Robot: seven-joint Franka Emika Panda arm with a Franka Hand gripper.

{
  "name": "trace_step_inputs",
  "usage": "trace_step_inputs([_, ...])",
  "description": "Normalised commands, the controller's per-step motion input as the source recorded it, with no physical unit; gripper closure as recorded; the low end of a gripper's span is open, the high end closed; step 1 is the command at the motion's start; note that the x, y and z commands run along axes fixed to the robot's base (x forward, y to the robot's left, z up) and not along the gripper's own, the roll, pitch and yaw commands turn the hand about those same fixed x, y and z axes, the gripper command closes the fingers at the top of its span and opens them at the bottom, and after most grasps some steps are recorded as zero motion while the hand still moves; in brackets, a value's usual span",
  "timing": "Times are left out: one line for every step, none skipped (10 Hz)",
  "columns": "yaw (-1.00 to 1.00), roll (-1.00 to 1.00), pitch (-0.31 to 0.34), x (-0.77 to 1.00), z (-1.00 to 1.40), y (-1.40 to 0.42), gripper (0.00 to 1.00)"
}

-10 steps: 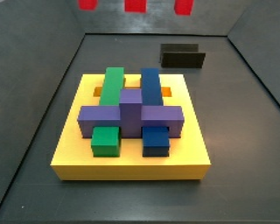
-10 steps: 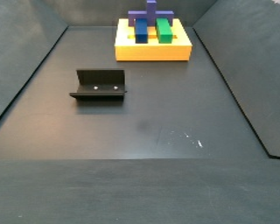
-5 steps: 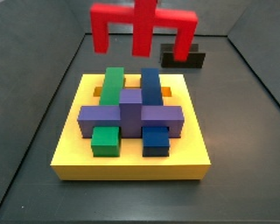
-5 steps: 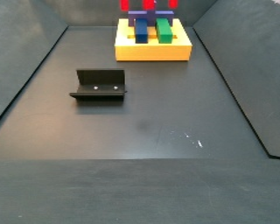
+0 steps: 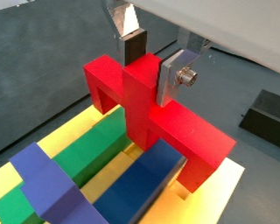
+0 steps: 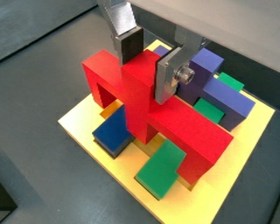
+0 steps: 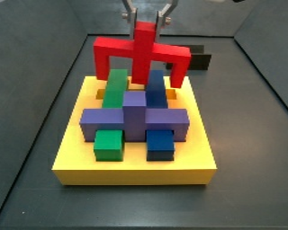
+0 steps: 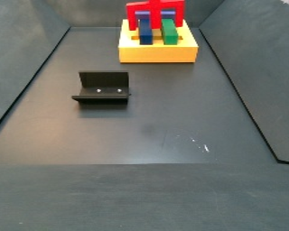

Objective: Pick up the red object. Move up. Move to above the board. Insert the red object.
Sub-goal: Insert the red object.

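While over board (image 7: 134, 163): pincer (image 5: 154, 63) gripping red obj (image 5: 149, 114) post.

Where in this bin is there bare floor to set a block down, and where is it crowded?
Bare floor runs from the fixture to the near edge, and between it and the right wall. The far end is crowded: the board carries blocks, and the pincer holds the red object over it.

You'll find the fixture (image 8: 102, 87) standing on the dark bench (image 8: 159, 135), well apart from the pincer (image 7: 148, 13) and off to its side.
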Motion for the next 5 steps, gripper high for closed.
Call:
trace_step_inputs([0.00,-0.06,-0.141,-0.10,-0.16,-0.01,1.00])
trace_step_inputs([0.00,-0.05,-0.116,-0.04,-0.20,-0.01,1.00])
trace_step_inputs([0.00,-0.08,-0.100,0.00,-0.24,-0.03,1.00])
trace_step_inputs([0.00,-0.08,-0.069,0.15,-0.27,0.00,1.00])
trace_step_inputs([0.00,-0.05,-0.041,0.00,-0.23,0.00,1.00])
